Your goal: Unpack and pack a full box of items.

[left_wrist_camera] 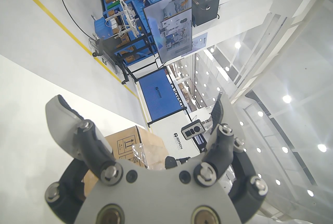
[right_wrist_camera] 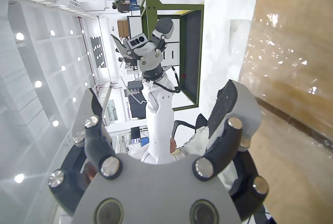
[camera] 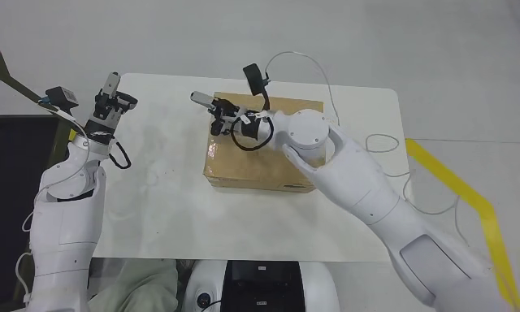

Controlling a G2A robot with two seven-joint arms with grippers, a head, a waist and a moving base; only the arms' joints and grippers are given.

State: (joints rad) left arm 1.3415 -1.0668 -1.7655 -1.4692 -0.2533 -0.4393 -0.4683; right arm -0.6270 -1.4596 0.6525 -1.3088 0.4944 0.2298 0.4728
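A shut cardboard box [camera: 268, 170] with clear tape along its top stands in the middle of the white table [camera: 162, 190]. My right gripper [camera: 201, 97] hangs over the box's far left corner, pointing left; in its wrist view it [right_wrist_camera: 161, 105] is open and holds nothing, with the taped box top [right_wrist_camera: 291, 53] beside it. My left gripper [camera: 112, 86] is raised at the table's far left corner, apart from the box. In its wrist view it [left_wrist_camera: 141, 113] is open and empty, with the box [left_wrist_camera: 130, 143] beyond it.
A black device [camera: 254, 75] on a white cable [camera: 382, 141] sticks out from my right wrist over the box's far edge, and the cable trails off the table's right side. A dark green frame [right_wrist_camera: 192, 53] stands to the left of the table. Bare table lies left of and in front of the box.
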